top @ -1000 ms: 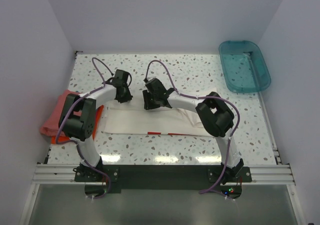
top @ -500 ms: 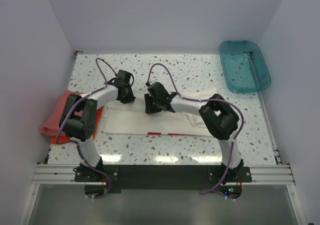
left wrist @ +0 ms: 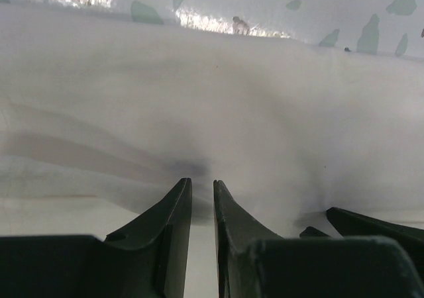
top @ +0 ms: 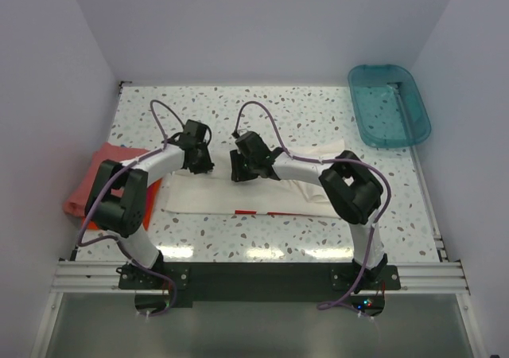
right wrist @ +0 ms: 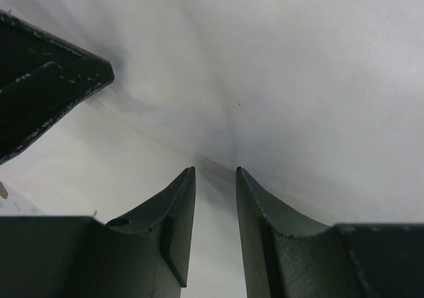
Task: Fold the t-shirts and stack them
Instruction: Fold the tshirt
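Pinching the white t-shirt [top: 238, 196] along its 12 o'clock edge are the left gripper [left wrist: 200, 183] and right gripper [right wrist: 215, 171]. Draw both level toward 6 o'clock.

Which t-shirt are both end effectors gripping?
The large white cloth t-shirt with red print, spread mid-table; the salmon-pink folded t-shirt lies apart at the left edge.

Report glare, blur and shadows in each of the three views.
Top external: sharp, evenly lit, glare streaks on the table near its front edge. Left wrist: glare on table at top, white t-shirt smeared at left, dark shadow ahead of left end effector. Right wrist: shadowed crease ahead of right end effector, no glare.
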Robot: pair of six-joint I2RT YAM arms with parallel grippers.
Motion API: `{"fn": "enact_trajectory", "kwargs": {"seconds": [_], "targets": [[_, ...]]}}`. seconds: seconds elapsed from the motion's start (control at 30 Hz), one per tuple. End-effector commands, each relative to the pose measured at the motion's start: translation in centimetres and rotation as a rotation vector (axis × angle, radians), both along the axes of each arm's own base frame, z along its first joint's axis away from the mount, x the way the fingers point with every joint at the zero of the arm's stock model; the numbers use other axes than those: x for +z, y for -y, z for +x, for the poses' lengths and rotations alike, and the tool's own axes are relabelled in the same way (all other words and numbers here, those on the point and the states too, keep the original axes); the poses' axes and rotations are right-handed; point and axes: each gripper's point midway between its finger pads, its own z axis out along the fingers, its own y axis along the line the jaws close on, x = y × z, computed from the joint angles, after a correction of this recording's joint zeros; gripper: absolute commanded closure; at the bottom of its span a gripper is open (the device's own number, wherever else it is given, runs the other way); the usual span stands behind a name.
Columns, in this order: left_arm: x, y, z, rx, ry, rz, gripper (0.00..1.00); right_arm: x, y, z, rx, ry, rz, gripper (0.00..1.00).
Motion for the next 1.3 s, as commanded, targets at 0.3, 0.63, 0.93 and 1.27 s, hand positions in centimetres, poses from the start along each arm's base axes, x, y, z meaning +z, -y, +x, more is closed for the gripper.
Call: {"fn": "enact_trajectory", "kwargs": {"seconds": [0.3, 0.63, 0.93, 1.27], "targets": [[2.7, -0.8, -2.2, 0.012, 0.070, -0.013, 0.76, 5.6, 0.8, 1.9, -0.070, 0.100, 0.046, 0.65], [0.0, -3.3, -5.2, 0.101, 0.020, 0.031, 0.77, 6.6, 8.6, 3.7, -0.238, 0.079, 0.028, 0.65], [3.1, -2.2, -4.2, 0.071, 0.127, -0.059, 0.78, 6.8, 16.0, 3.0, -0.373, 0.088, -0.021, 0.62], [6.5, -4.3, 1.0, 0.198, 0.173, 0.086, 0.72, 5.7, 19.0, 2.4, -0.430, 0.075, -0.074, 0.62]]}}
